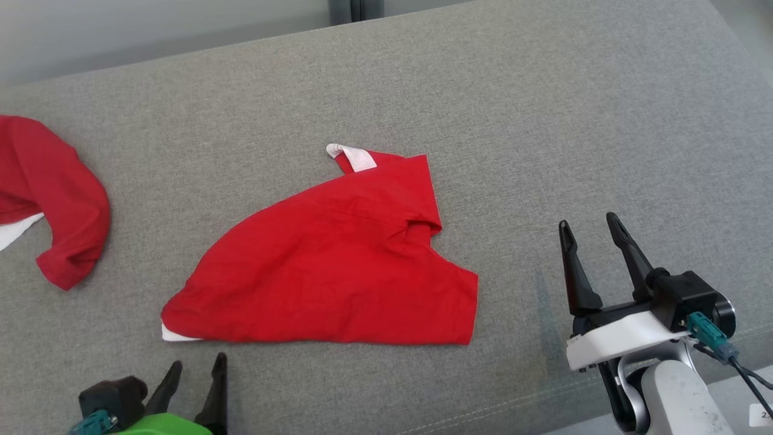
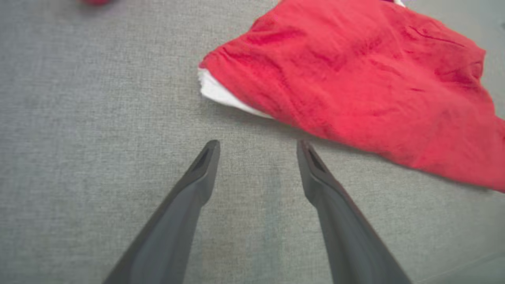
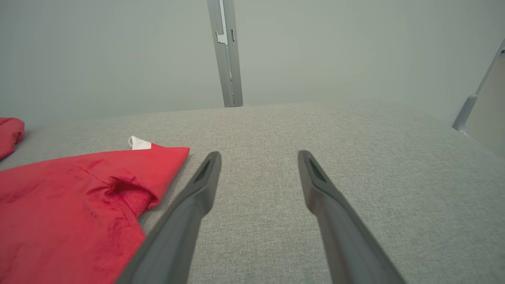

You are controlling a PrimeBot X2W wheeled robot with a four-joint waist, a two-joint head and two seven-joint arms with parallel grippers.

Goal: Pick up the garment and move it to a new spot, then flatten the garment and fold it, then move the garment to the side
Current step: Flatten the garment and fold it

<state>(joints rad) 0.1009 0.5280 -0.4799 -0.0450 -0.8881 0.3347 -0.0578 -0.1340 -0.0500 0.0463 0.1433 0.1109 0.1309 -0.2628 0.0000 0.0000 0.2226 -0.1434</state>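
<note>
**A:** What did the head view add to the wrist views?

**B:** Both hands together. The left gripper (image 1: 198, 360) and the right gripper (image 1: 588, 220) each stood with fingers spread wide and nothing between them, over the grey cushion (image 1: 543, 121). Each wrist view looked along its own pair.

**A:** And the red garment (image 1: 338, 266)?

**B:** It lay on the cushion in a rough triangle, between the two hands. It was just beyond the left gripper's fingertips and off to their right. It was to the left of the right gripper and apart from it.

**A:** Did the left fingers touch it?

**B:** I couldn't tell. In the left wrist view the hem ran just past the right-hand fingertip. A white lining (image 2: 221, 92) peeped out at the corner just ahead of the tips.

**A:** Anything cut off or unclear?

**B:** A second red cloth (image 1: 54, 199), well off to the left of the left gripper, was cut by the head view's edge. In the left wrist view it was no more than a red blur at the top. The right wrist view showed a pale wall (image 3: 118, 59) and a grey post (image 3: 227, 55) ahead of those fingers. It also caught a small white tab (image 3: 139, 142) at the garment's far corner.
</note>
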